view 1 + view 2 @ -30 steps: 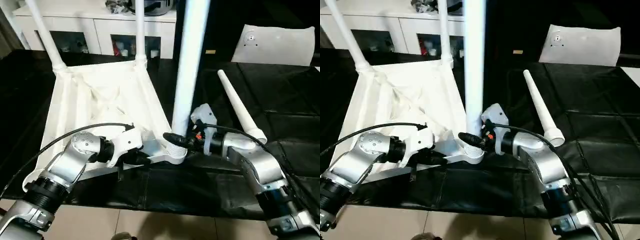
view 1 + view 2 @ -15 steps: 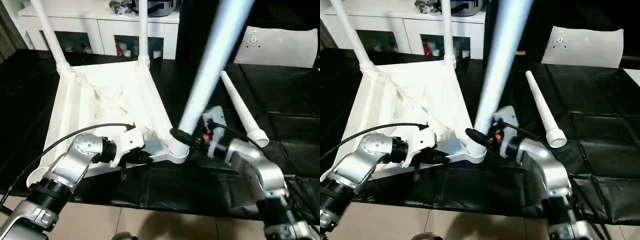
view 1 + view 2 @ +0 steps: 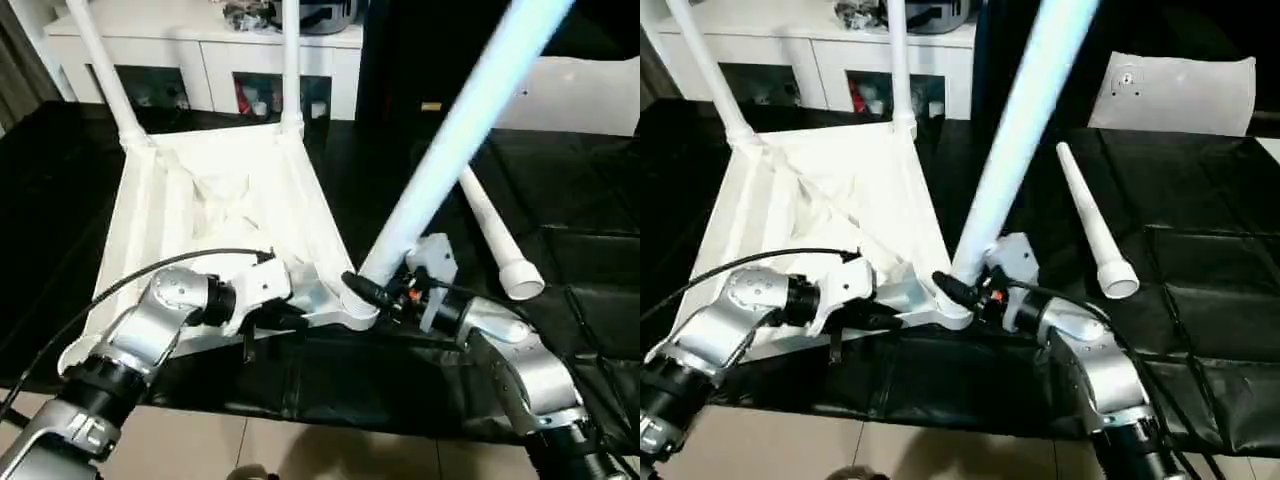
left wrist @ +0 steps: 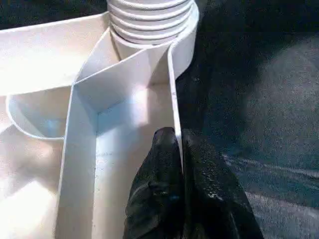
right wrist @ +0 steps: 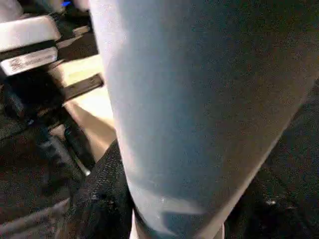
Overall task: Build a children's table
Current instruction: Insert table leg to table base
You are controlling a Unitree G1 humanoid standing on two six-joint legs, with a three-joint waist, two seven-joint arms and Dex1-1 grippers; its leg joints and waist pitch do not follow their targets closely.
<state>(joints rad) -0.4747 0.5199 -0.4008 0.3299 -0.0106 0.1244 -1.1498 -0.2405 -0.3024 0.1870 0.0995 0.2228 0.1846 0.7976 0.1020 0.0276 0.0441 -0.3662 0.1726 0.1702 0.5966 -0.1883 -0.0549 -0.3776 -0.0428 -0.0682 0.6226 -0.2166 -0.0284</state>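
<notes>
Tabletop (image 3: 215, 195) is lying upside down on the black-covered bench (image 3: 580, 200), ribbed underside facing up, with two legs (image 3: 100, 70) already standing upright in the far corner sockets. Left hand (image 4: 177, 149) comes in low from the near left side, forearm stretched almost level across the near edge, and its two black fingers are pinched together on the thin rim wall of the tabletop right next to the near corner socket (image 4: 149, 25). Right hand (image 3: 958, 290) reaches in from the other side, wrist turned inward, with its fingers clamped around the base of a third leg (image 3: 450, 140) just above where the threaded end sits in that same socket. That leg isn't upright at all, it's leaning hard away from the tabletop toward the robot's right and up past the top of the head views. Fourth leg (image 3: 1090, 225) is loose on the bench to the right, wide end pointing toward the robot, well apart from both hands. White cabinet (image 3: 200, 50) with glass doors sits behind the bench.
</notes>
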